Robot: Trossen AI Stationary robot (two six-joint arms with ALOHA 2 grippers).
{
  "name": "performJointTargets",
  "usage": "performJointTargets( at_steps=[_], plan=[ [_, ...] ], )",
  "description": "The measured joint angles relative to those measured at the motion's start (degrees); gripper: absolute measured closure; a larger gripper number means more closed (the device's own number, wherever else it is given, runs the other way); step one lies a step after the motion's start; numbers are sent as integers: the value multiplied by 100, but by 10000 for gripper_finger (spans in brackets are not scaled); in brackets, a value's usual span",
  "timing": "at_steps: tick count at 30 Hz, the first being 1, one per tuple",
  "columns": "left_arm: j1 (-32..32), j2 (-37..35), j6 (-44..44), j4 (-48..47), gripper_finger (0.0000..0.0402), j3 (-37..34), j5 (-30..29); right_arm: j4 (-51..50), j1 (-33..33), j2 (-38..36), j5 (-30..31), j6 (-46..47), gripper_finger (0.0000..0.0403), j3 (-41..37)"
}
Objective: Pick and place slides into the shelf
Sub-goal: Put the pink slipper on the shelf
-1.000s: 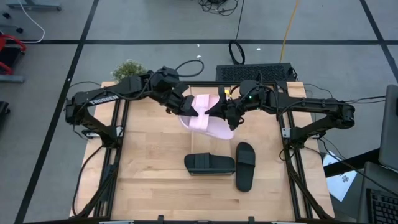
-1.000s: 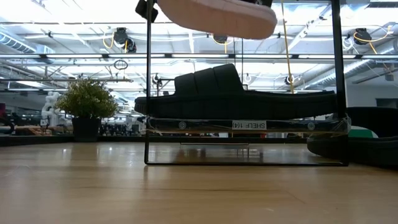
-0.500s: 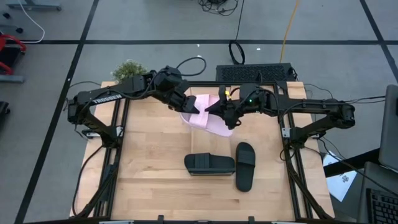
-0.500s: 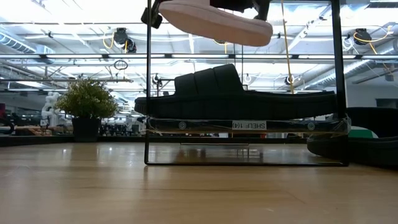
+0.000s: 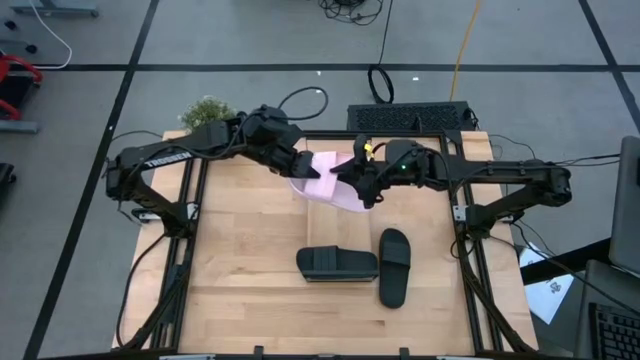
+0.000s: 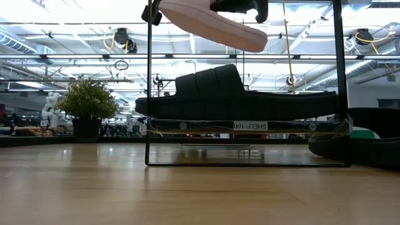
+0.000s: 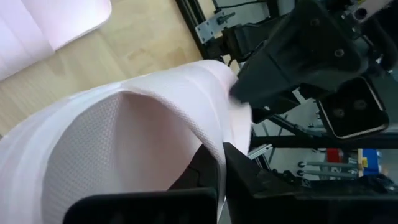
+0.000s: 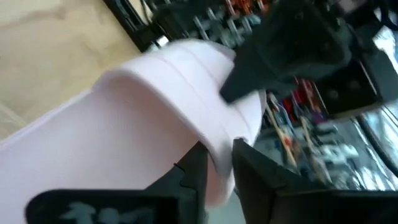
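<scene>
A pale pink foam slide (image 5: pixel 330 185) hangs above the see-through wire shelf (image 6: pixel 247 128), pinched shut in the left claw (image 5: pixel 312 172). The right claw (image 5: pixel 358 178), opposite, loosens on its strap. One black slide lies on the shelf, the other on the table, unshelved.

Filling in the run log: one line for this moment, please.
phase: handover | left gripper: shut on pink slide strap | right gripper: at same slide | black slide: on shelf
</scene>
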Motion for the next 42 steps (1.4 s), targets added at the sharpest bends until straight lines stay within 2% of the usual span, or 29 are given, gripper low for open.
performJointTargets(
  at_steps=[5, 8, 12, 17, 22, 25, 31, 33, 37, 42],
  plan=[
    [2, -15, -56, -74, 401, 1, -101, -314, 187, -122, 998, -54, 303, 4],
    [2, -15, -128, -76, 401, 0, -161, -520, 276, -208, 1290, -51, 282, 7],
    [-45, -15, -224, -135, 401, 0, -474, -944, 420, -363, 1807, -25, 262, 9],
    [-183, -15, -426, -123, 401, -9, -985, -1472, 593, -643, 2867, 383, 255, 0],
    [-459, -27, -958, 731, 401, -731, -1434, -1724, 715, -970, 3928, 844, 255, 2],
    [-617, -13, -1466, 1956, 402, -1559, -1561, -1921, 762, -1206, 4389, 1078, 255, 2],
    [-762, -13, -2428, 4807, 402, -3078, -2050, -2399, 762, -1630, 4513, 1683, 255, 2],
    [-835, -15, -2659, 5377, 402, -3420, -2226, -2505, 762, -1743, 4511, 1797, 255, 2],
    [-997, -14, -3139, 5423, 402, -3907, -2516, -2567, 762, -1862, 4500, 1964, 255, 2],
    [-1016, -32, -3230, 5574, 401, -4149, -2665, -2543, 762, -1873, 4484, 2046, 255, 2]
  ],
)
